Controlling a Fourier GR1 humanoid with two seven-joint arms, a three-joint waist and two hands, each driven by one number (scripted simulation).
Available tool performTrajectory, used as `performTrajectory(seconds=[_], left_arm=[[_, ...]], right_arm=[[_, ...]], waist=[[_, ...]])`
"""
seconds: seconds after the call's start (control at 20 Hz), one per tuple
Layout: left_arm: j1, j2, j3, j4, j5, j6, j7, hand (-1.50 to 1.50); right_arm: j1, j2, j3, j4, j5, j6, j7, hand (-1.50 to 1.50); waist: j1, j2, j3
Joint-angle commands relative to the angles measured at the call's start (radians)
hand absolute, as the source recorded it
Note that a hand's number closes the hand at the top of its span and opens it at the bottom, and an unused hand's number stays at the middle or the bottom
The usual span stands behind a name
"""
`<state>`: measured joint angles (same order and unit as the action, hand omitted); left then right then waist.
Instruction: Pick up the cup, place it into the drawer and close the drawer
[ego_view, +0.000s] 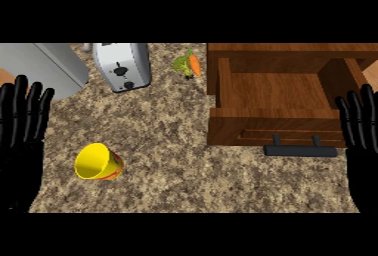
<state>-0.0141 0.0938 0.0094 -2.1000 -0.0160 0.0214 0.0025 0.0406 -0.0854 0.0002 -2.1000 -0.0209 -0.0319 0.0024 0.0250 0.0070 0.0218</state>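
A yellow cup (97, 162) lies tipped on the speckled counter (170, 130) at the lower left, its mouth facing up and left. At the right stands a wooden drawer (275, 97), pulled open with nothing inside, its black handle (300, 149) at the front. My left hand (22, 135) rests open at the left edge, fingers up, just left of the cup and apart from it. My right hand (360, 140) rests open at the right edge, fingers up, beside the drawer's front right corner.
A silver toaster (122, 65) stands at the back centre-left. A carrot with green leaves (190, 65) lies between the toaster and the drawer. A grey box-like object (44, 67) fills the back left corner.
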Motion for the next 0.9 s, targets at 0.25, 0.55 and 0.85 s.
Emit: performTrajectory(seconds=[0.25, 0.55, 0.85], left_arm=[[0.044, -0.092, 0.035, -0.024, -0.369, 0.41, 0.065, -1.5], [0.025, -0.093, -0.19, 0.062, -0.297, 0.742, 0.097, -1.5], [0.015, -0.094, -0.181, 0.072, -0.298, 0.759, 0.108, -1.5]], right_arm=[[-0.024, -0.025, 0.027, -0.02, -0.005, 0.042, 0.025, -1.5], [-0.068, -0.002, 0.078, -0.032, -0.072, 0.059, 0.152, -1.5], [-0.125, -0.025, -0.013, 0.076, -0.108, 0.103, 0.089, -1.5]], waist=[[-0.014, -0.009, -0.019], [-0.027, -0.008, -0.022], [-0.024, -0.007, -0.022]])
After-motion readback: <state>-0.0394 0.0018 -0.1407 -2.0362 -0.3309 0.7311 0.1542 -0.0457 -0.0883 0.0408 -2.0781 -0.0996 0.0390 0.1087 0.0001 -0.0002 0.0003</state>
